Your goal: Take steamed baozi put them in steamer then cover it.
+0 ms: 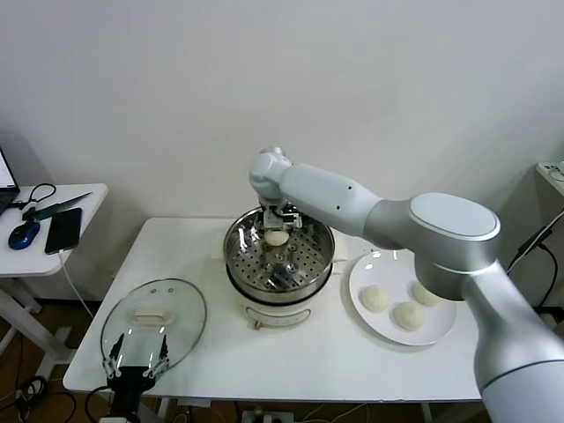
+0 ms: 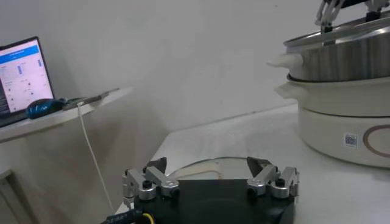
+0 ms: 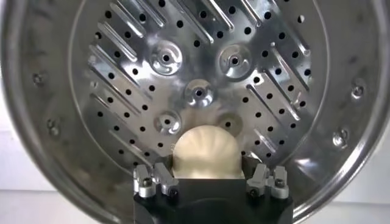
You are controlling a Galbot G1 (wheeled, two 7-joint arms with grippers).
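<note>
Right gripper (image 1: 277, 231) jaws opening over baozi (image 3: 206, 152) in steamer (image 1: 242, 256); left gripper (image 2: 210, 178) jaws apart.

A lab or office corner staged as a kitchen: a plain white table (image 1: 291, 352) against a bare white wall (image 1: 264, 79) carries an electric steamer (image 1: 280, 264) and a plate (image 1: 370, 269). Beside it a side desk (image 1: 53, 238) holds a laptop (image 2: 21, 76), mouse (image 1: 24, 233) and phone (image 1: 63, 229), with cables (image 1: 26, 388) trailing on the floor.

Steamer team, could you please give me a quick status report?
Right gripper over steamer, opening over bun. Left gripper open by lid. Three buns on plate. Nothing in the way.
</note>
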